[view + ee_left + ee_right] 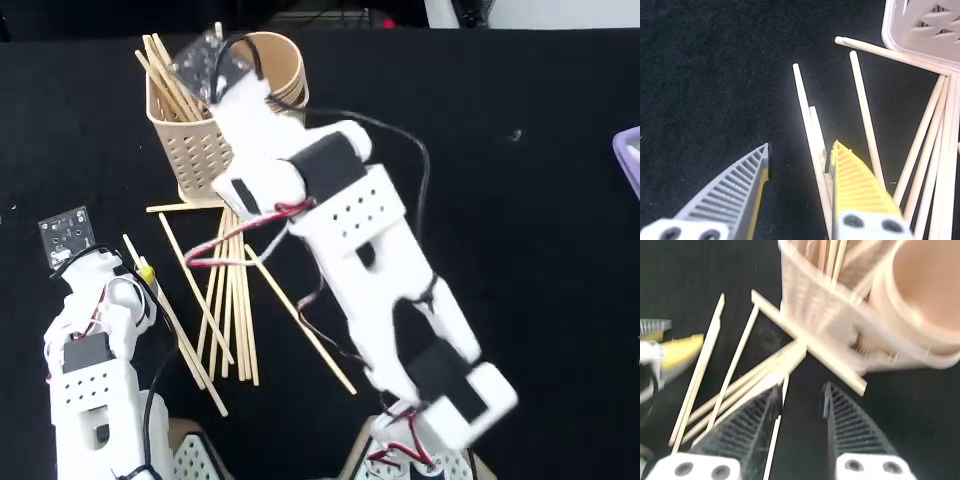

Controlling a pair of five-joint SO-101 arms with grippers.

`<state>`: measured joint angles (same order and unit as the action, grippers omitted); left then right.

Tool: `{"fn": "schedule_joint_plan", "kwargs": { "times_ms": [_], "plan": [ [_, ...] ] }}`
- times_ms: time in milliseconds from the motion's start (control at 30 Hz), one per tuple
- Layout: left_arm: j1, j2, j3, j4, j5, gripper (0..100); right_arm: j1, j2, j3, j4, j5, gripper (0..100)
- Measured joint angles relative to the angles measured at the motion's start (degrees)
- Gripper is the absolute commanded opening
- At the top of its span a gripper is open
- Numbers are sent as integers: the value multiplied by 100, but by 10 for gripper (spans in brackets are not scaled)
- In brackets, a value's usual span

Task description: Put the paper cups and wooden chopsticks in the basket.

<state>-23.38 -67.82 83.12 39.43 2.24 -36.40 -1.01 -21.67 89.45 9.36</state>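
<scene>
A beige perforated basket (195,150) stands at the back left of the black table, with several wooden chopsticks (165,75) and a brown paper cup (285,65) in it. More chopsticks (232,300) lie fanned out in front of it. My left gripper (800,145) is open low over the table, and two chopsticks (812,135) lie between its fingers, close to the yellow finger (860,190). My right gripper (801,390) is open and holds nothing, just in front of the basket (825,315) and cup (925,295). The right arm (350,220) stretches over the pile.
A purple object (628,160) sits at the table's right edge. The left arm (90,340) is at the front left, its gripper (138,268) at the left edge of the fan. Bare black table lies to the right of the right arm.
</scene>
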Motion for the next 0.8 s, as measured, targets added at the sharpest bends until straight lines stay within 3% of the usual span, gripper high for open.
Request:
{"fn": "schedule_joint_plan", "kwargs": {
  "times_ms": [133,300,433,633,800],
  "plan": [
    [0,0,0,0,0,202,-97,-782,1556,-686,0,137],
    [0,0,0,0,0,202,-132,-1776,4360,-2585,-18,149],
    [0,0,0,0,0,202,-123,-1952,5943,-3780,-114,258],
    [0,0,0,0,0,202,-343,-1398,6163,-4378,-1143,292],
    [0,0,0,0,0,202,-607,-404,6163,-4782,-1275,239]
  ]
}}
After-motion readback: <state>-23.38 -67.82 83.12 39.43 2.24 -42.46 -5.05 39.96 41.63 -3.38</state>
